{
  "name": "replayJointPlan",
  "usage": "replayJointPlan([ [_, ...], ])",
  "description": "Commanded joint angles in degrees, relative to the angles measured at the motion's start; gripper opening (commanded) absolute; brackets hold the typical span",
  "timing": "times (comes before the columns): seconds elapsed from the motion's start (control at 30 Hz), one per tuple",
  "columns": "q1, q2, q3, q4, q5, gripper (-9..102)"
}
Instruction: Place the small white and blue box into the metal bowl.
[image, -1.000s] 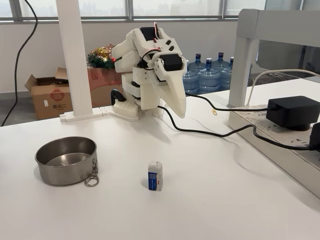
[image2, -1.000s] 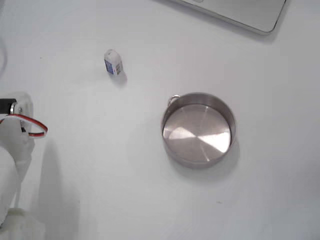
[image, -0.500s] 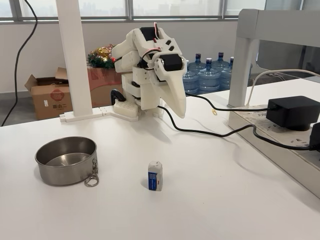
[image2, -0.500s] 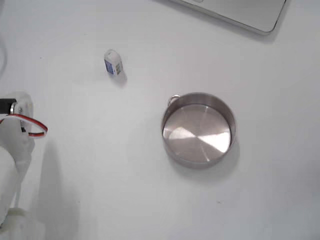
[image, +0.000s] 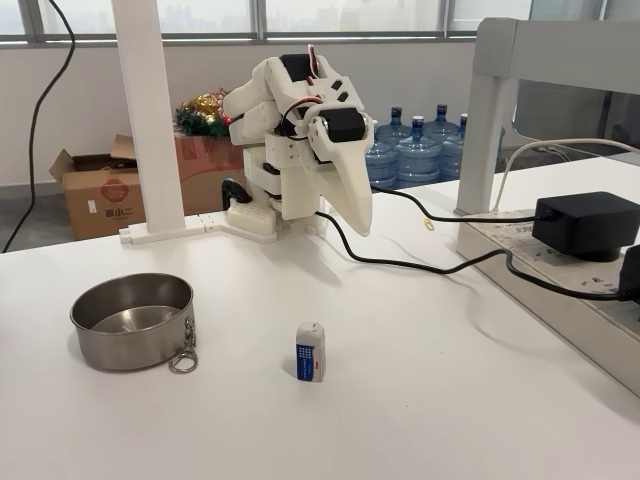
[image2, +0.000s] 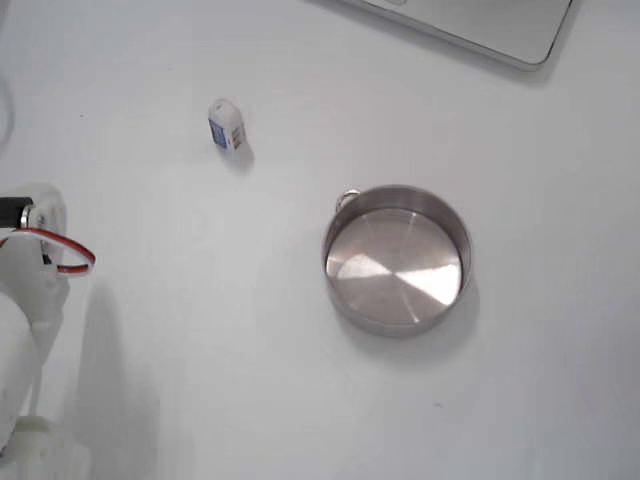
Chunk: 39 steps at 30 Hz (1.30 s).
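Observation:
The small white and blue box stands upright on the white table, its blue panel facing the camera in a fixed view; from above the box sits up and left of the bowl. The metal bowl rests empty at the table's left, its ring and clasp at the rim toward the box; the bowl shows an empty shiny floor from above. My white gripper is folded at the back of the table, pointing down, shut with nothing in it, well away from the box.
A black cable runs across the table from the arm's base to a black adapter on a power strip at the right. A white post stands at the back left. A laptop corner lies at the top of the view from above.

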Motion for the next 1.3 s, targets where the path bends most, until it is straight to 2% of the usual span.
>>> replayJointPlan([
  [0.0, -0.35, 0.7, 3.34, -1.14, 0.44, -6],
  [0.8, 0.35, 0.26, 3.25, -1.76, 0.44, -6],
  [0.93, 0.44, -5.45, 2.64, -2.46, 0.44, -6],
  [1.1, 0.53, -18.63, 1.49, -18.28, 0.53, -6],
  [1.27, 5.45, -34.28, 1.14, -42.63, 0.62, -6],
])
